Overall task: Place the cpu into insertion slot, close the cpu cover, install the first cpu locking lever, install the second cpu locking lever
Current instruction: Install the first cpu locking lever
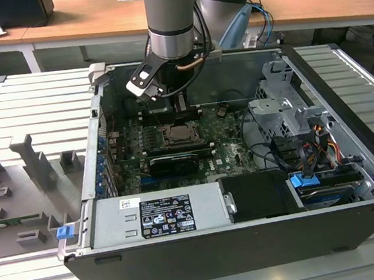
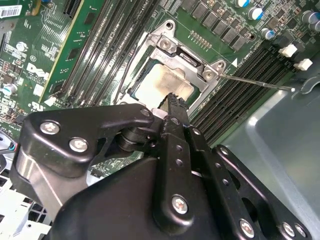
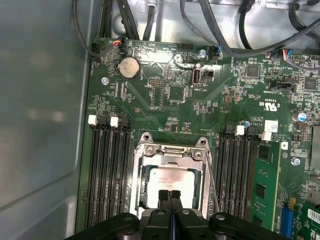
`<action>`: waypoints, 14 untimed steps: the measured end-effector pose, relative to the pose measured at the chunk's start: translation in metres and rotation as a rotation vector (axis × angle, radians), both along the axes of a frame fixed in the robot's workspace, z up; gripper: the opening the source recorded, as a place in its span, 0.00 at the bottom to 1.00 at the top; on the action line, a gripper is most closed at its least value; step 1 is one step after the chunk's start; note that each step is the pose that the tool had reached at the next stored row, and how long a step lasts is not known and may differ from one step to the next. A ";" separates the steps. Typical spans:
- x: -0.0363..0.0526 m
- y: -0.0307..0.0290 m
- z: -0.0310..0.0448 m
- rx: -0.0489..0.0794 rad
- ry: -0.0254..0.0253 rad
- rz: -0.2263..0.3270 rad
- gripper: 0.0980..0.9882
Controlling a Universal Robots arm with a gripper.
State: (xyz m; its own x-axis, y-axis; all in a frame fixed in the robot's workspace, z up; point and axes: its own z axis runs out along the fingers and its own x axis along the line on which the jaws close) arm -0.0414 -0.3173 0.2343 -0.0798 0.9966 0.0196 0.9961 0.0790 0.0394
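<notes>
So nearest in the exterior view, the open computer case [image 1: 221, 258] is sitting on the ribbed metal tabletop [image 1: 33, 96]. The power supply [image 1: 158, 214] is lying along its near wall, and 1 drive cage [image 1: 282, 112] is sitting toward the exterior view's right.

A bit farther in, the green motherboard [image 1: 232, 154] is lying flat, and the cpu [image 1: 181, 135] is sitting in its socket around the middle of the board. In both wrist views the cpu cover [image 3: 170, 152] is lying down flat around the chip, with the silvery top showing through its window. 1 thin wire lever [image 2: 255, 82] is sticking out from a corner of the socket, swung out over the memory slots [image 2: 235, 100] rather than lying along the frame.

The gripper [image 3: 170, 196] is hanging right over the cpu's edge with its 2 fingers pinched together, gripping nothing. Can't tell whether the tips are actually touching the chip.

Farther back, the arm [image 1: 170, 20] is coming down from above, and wooden desks [image 1: 327, 2] are running across the far side.
</notes>
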 end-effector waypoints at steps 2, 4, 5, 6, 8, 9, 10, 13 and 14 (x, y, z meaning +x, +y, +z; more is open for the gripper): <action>0.0000 0.0000 0.0007 0.000 0.0001 0.000 0.01; 0.0000 0.0000 0.0008 0.000 0.0000 0.000 0.01; 0.0000 0.0000 0.0010 0.000 0.0001 0.000 0.01; -0.0001 -0.0001 0.0021 0.000 0.0002 0.000 0.01; 0.0000 0.0000 0.0031 0.000 0.0000 0.000 0.01; 0.0000 0.0000 0.0034 0.000 0.0001 0.000 0.01; 0.0000 0.0000 0.0037 0.000 0.0001 0.000 0.01; 0.0000 0.0000 0.0047 0.000 0.0002 0.000 0.01; 0.0000 0.0000 0.0063 0.000 0.0000 0.000 0.01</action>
State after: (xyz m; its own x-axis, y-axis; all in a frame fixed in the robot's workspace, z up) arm -0.0414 -0.3173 0.2406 -0.0795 0.9966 0.0194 0.9961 0.0787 0.0394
